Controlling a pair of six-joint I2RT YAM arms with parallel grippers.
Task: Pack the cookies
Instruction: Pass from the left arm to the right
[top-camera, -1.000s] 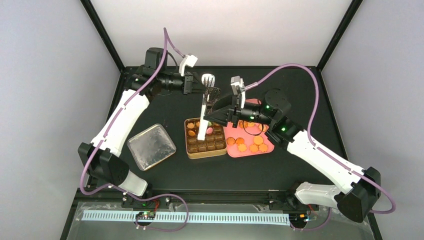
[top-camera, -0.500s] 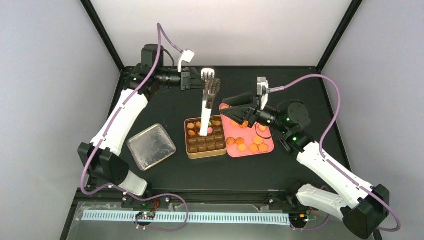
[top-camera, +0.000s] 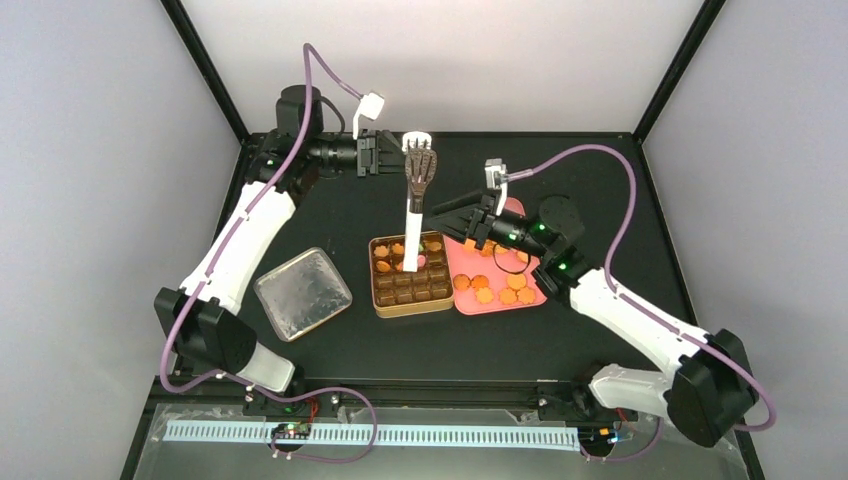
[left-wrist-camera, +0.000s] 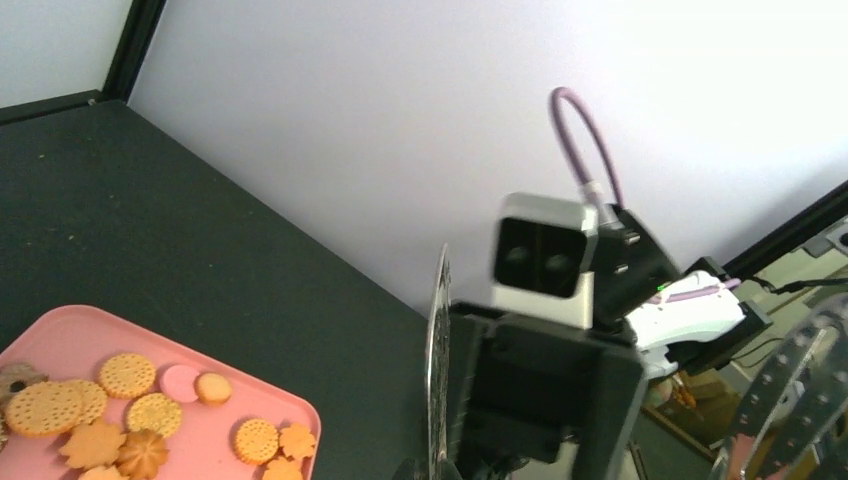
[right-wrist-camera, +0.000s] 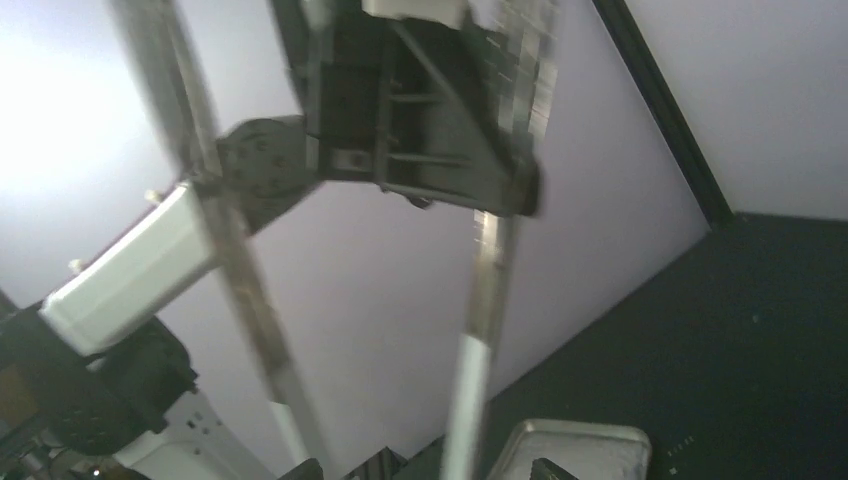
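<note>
Clamping tongs (top-camera: 411, 218), left pincer (top-camera: 380, 155), right pincer (top-camera: 445, 215) parted, cookies (top-camera: 493, 290) near it (pink tray (top-camera: 538, 297))

Bright even light; R-wrist cam motion-blurred

Left of the brown tin (top-camera: 415, 309): glossy metal lid (top-camera: 302, 292). Right of it: smooth pink plastic tray (top-camera: 497, 306) bearing matt, grainy cookies (top-camera: 484, 282).

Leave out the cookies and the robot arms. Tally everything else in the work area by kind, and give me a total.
Brown tin: 1
Metal lid: 1
Pink tray: 1
Tongs: 1
Total: 4
</note>
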